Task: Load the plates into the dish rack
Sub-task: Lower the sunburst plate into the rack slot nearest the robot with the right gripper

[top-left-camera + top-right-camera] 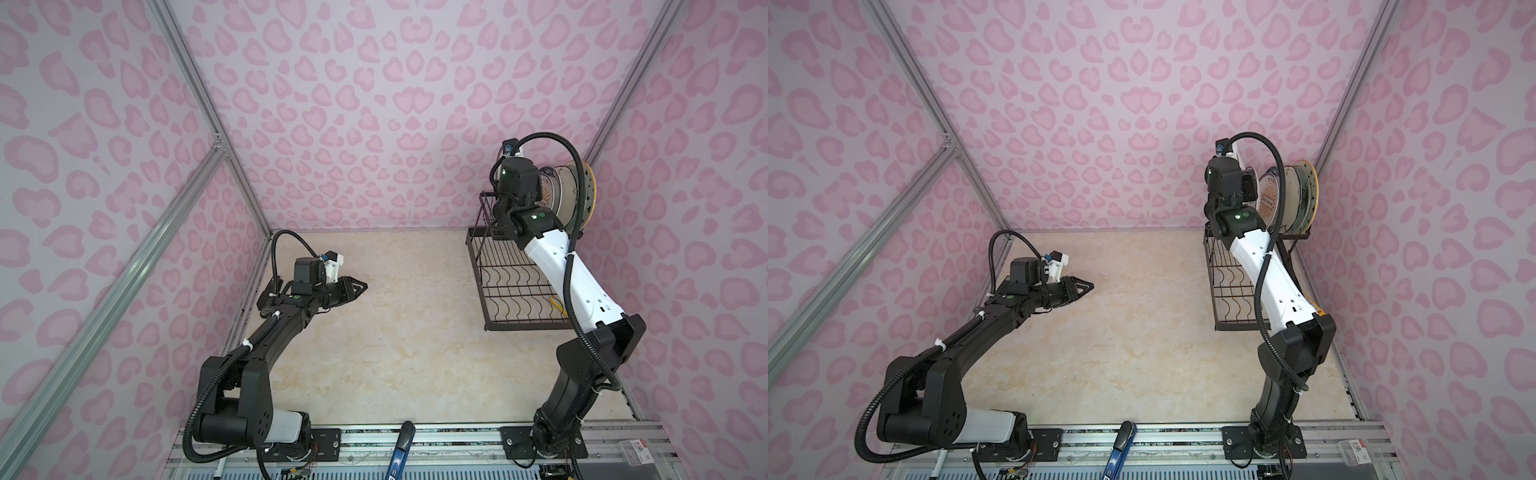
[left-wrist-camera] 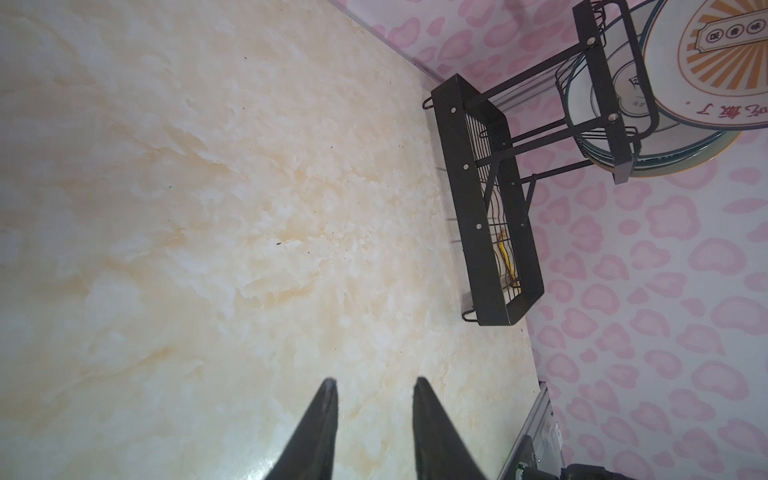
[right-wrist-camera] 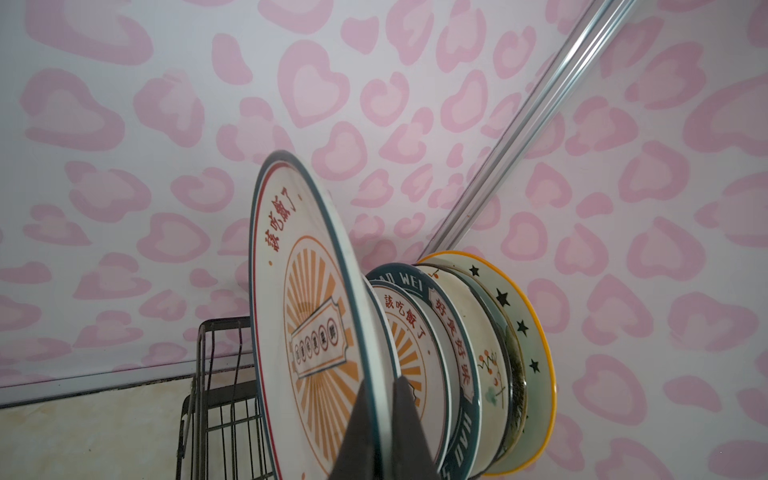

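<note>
Round ceramic orange-sunburst plate (image 3: 307, 291), upright beside the other plates (image 3: 519, 332) at the upper tier of the black wire dish rack (image 2: 486, 199); rim clamped in right pincer (image 3: 380, 380), the sensible hold; left pincer (image 2: 375, 380) apart, empty; likely stiff, slick, breakable.

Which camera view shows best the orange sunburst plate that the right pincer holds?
The right wrist view: the sunburst plate fills the middle, face and rim clear, with the right pincer shut on its rim. The left wrist view cuts its face at the frame edge. In both top views the right arm hides most of it.
</note>
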Available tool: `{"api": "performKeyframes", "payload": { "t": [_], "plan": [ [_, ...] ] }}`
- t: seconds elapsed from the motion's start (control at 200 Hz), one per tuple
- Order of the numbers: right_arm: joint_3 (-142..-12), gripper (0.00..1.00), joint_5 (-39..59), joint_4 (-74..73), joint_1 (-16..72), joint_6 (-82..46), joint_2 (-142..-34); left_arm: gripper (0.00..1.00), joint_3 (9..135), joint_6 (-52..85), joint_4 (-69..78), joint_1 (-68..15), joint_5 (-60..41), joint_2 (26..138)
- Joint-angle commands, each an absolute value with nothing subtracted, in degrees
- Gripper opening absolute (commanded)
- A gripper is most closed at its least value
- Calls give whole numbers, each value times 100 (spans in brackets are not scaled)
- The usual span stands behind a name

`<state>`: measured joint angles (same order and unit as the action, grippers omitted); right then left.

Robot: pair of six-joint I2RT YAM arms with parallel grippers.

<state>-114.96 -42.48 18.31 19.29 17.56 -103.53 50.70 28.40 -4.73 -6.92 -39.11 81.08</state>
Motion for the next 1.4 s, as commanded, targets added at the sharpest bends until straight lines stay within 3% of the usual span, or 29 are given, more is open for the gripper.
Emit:
{"api": "performKeyframes", "payload": {
  "t": [0.0, 1.395],
  "plan": [
    [-11507, 0, -4395, 1695, 1942, 1787, -10433, 34, 5158, 2725, -494, -691, -3894, 8033],
    [-11537, 0, -4667, 2239, 1990, 1091, -10899, 33, 5159, 2584, -611, -682, -3858, 8082]
  ]
}}
